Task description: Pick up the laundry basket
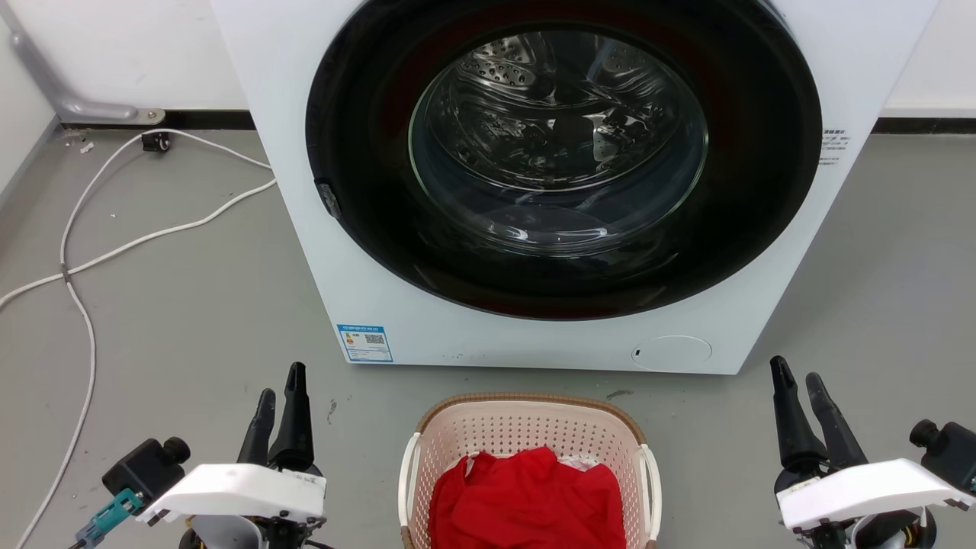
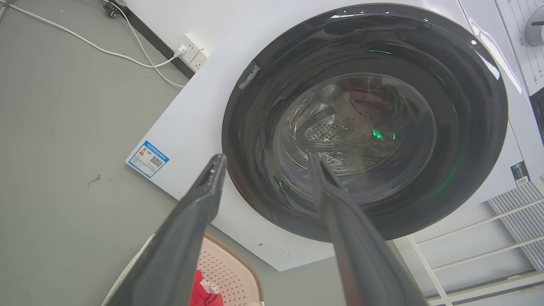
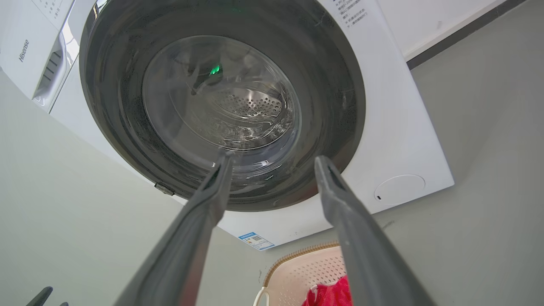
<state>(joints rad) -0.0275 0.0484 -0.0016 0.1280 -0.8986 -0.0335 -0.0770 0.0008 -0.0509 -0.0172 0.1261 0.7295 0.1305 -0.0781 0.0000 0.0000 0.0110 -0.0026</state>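
grey floor (image 1: 191,320) bears washing machine (image 1: 564,152); laundry basket (image 1: 526,435); white cable (image 1: 65,268)

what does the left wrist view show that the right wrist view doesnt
Left wrist view, not the right: a wall socket with white cables running over the floor, and a white rack beside the machine. Right wrist view, not the left: the Hisense lettering and the detergent drawer. Both: the washing machine with its round glass door, its blue label, the laundry basket with red cloth in it, and that arm's own jaws, held apart.
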